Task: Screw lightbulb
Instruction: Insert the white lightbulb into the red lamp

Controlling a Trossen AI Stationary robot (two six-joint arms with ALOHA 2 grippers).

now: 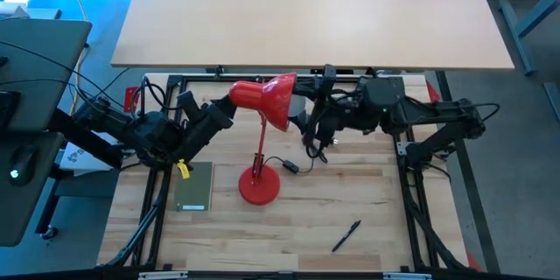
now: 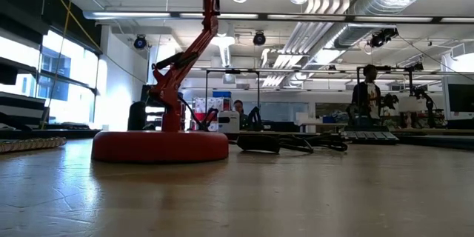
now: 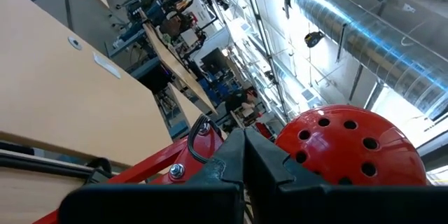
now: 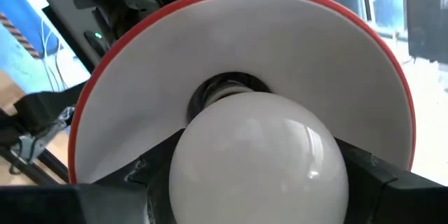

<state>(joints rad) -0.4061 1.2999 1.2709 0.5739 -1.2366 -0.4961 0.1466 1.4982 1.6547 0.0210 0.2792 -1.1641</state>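
Gripping the lightbulb (image 4: 257, 155) between its two dark fingers (image 4: 381, 182), the right gripper (image 4: 259, 182) holds the white globe up inside the lamp shade (image 4: 350, 70); its jaws are grasping the bulb on both sides, and the narrow base sits at the dark socket (image 4: 227, 87) in the middle of the shade's white interior. Seen from above, the right gripper (image 1: 308, 114) reaches in to the open mouth of the red shade (image 1: 267, 98), which tilts sideways over the wooden surface (image 1: 350, 192). The left gripper (image 1: 223, 109) meets the shade's narrow back end, and its jaws are clenched tight against each other, pressed to the red dome (image 3: 350, 143) with its vent holes. The lamp's round base (image 1: 259, 185) stands on the surface, a green notebook (image 1: 194, 186) beside it, and a black pen (image 1: 346, 235) lies well apart
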